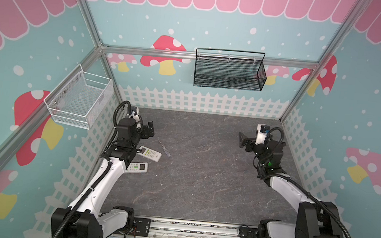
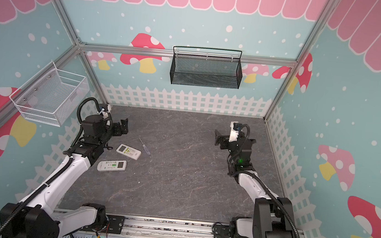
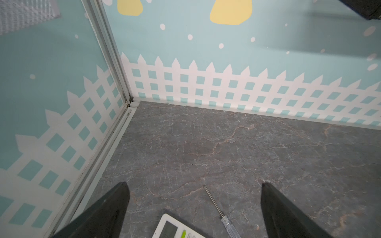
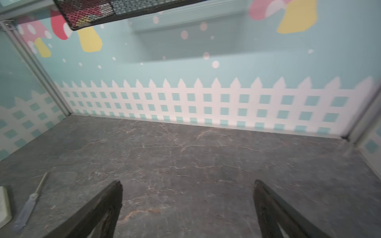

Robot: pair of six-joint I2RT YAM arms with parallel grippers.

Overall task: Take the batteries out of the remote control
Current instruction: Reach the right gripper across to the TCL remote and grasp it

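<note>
Two white remote controls lie face up on the grey table, both showing buttons and a screen. The farther one (image 1: 149, 153) (image 2: 128, 151) sits partly under my left arm, and its screen end (image 3: 171, 226) shows in the left wrist view. The nearer one (image 1: 136, 167) (image 2: 111, 165) lies just in front of it. Their backs are hidden, so I cannot tell which holds the batteries; the batteries are out of view. My left gripper (image 1: 150, 128) (image 2: 124, 125) (image 3: 194, 185) hangs open above the table behind the remotes. My right gripper (image 1: 242, 140) (image 2: 217, 137) (image 4: 187, 183) is open over bare table at the right.
A clear-handled thin screwdriver (image 1: 164, 148) (image 2: 144, 146) (image 3: 218, 210) (image 4: 31, 204) lies just right of the farther remote. A white wire basket (image 1: 79, 100) hangs on the left wall and a black mesh basket (image 1: 230, 71) on the back wall. Walls close three sides.
</note>
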